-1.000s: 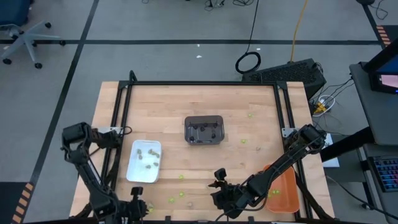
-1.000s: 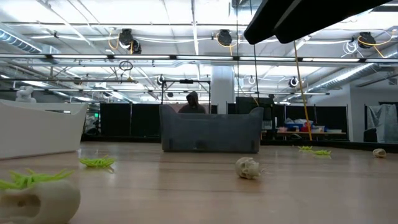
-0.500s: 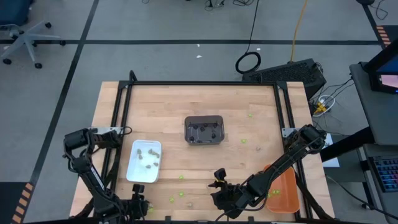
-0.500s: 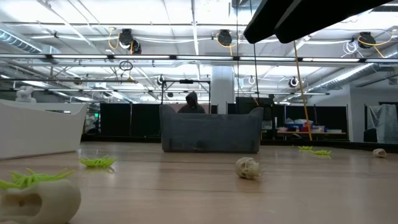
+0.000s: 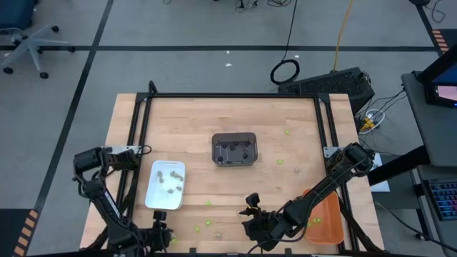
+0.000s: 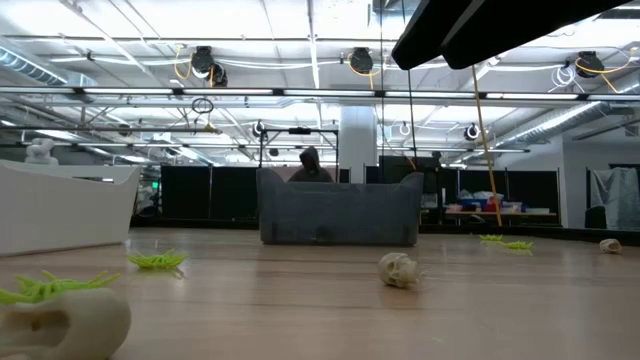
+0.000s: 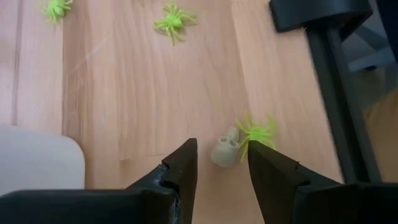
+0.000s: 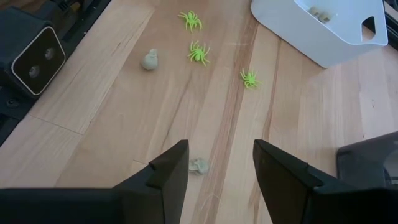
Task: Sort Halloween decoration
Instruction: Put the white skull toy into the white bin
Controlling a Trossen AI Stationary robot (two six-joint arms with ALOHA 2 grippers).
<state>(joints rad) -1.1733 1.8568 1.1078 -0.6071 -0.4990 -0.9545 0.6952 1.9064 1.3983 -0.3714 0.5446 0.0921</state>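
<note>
The left gripper (image 7: 221,163) hangs low over the wooden surface (image 5: 285,178) near its front edge – jaws apart, a pale tan skull (image 7: 225,149) between them beside a lime-green spider (image 7: 256,132). The right gripper (image 8: 220,163) hovers nearby, jaws apart and empty, over another skull (image 8: 199,165). More trinkets lie scattered – some in the white tray (image 5: 166,185).

The worktop (image 5: 285,153) is pale wood with visible grain and plank seams, matt. The white tray (image 8: 323,28) looks like smooth plastic (slightly glossy on its wall). The lime-green spiders (image 7: 256,132) look like thin moulded plastic; the tan skull (image 7: 225,149) is dull. The left pincer (image 7: 222,163) has matt black fingers (image 7: 184,163).
</note>
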